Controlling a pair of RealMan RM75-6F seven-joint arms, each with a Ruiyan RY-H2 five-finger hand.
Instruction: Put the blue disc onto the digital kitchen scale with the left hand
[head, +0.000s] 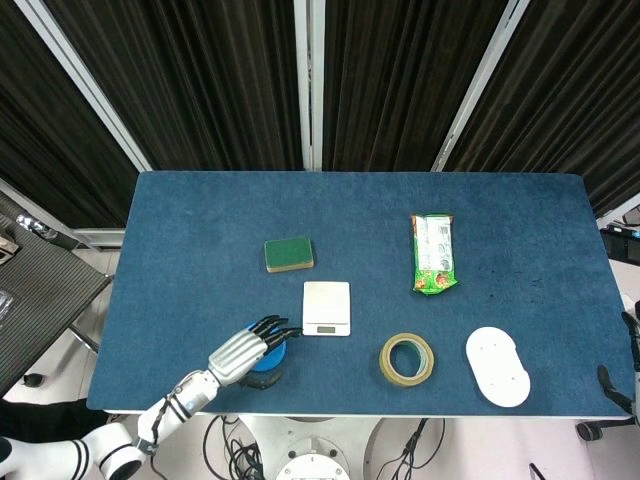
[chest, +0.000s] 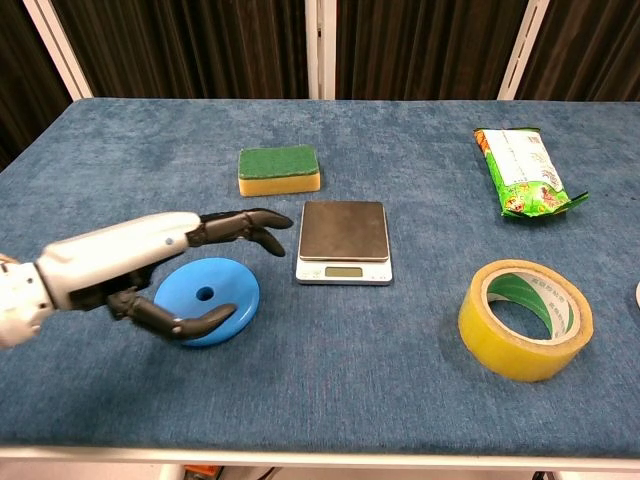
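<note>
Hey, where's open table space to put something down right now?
The far strip behind the green-topped yellow sponge and green snack packet is bare, as is the gap between them. The near edge is crowded: left hand over blue disc, silver digital scale, yellow tape roll, white oval plate.

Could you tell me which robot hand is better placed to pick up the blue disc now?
The left robot hand: it hovers open right over the blue disc, fingers spread around it. The right one hangs off the table's right side.

Beneath left hand (chest: 150, 262): glossy smooth plastic blue disc (chest: 222, 291). Just beyond fingertips: brushed-metal digital kitchen scale (chest: 344, 240). Underlying table (chest: 330, 380): matt napped cloth.
</note>
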